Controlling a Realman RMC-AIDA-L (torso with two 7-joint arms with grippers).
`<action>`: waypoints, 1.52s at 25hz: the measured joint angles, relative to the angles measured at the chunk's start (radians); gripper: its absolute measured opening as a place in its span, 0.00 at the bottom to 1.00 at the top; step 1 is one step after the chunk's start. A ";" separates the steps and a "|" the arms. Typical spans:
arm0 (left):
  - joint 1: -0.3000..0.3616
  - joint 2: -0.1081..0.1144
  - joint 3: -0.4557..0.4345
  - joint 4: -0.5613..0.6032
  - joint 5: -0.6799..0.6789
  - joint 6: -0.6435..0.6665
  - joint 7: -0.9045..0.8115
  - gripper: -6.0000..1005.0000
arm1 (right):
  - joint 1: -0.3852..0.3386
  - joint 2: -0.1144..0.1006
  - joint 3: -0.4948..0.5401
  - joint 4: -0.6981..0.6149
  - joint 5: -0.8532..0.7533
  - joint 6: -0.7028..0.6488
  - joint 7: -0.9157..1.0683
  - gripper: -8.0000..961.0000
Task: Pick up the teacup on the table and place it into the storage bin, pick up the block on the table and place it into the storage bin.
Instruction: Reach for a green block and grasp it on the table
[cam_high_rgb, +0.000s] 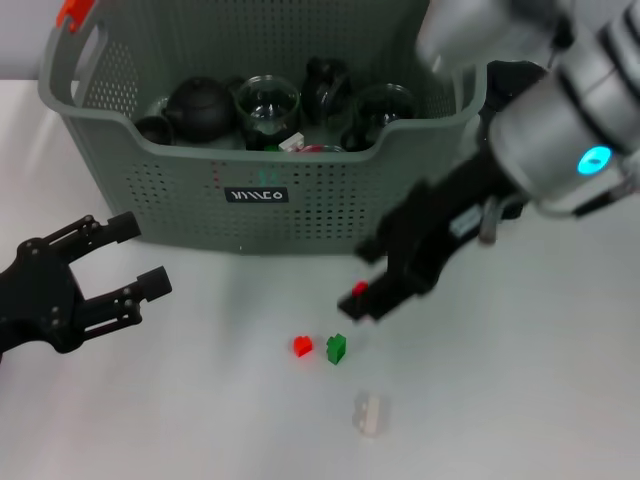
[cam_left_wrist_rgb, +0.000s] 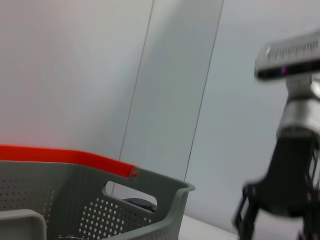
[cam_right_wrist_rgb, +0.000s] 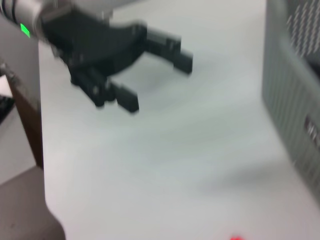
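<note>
- Nearest, at about 6 o'clock on the worktop (cam_high_rgb: 520, 400), lies a pale block (cam_high_rgb: 370, 413); just beyond it sit a red block (cam_high_rgb: 302, 346) and a green block (cam_high_rgb: 336, 348), close together but apart.
- The right tool (cam_high_rgb: 365, 297) hangs just past the green block, at its 1 o'clock, with a small red piece (cam_high_rgb: 359, 289) behind its tip; it does not grip that piece.
- The left tool (cam_high_rgb: 135, 258), at 9 o'clock, hovers with fingers spread wide and nothing in them.
- Farthest, at 12 o'clock, the bin (cam_high_rgb: 250, 190) already holds dark teaware, including a teapot (cam_high_rgb: 198, 106) and glass cups (cam_high_rgb: 267, 104).
- Judged progress: no teacup shows on the worktop, so that part looks done; block work remains.
- Nothing stands between the blocks and the bin, though its front wall must be cleared.
</note>
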 joint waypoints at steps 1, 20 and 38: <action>0.000 0.000 0.000 0.000 0.000 0.000 0.000 0.82 | 0.001 0.000 -0.023 0.035 -0.002 0.020 -0.002 0.82; -0.007 0.002 0.007 0.015 0.000 -0.029 0.001 0.82 | 0.035 0.009 -0.398 0.275 -0.041 0.376 0.051 0.76; -0.005 0.000 0.008 0.024 0.000 -0.040 0.001 0.82 | 0.039 0.014 -0.489 0.354 -0.035 0.520 0.072 0.76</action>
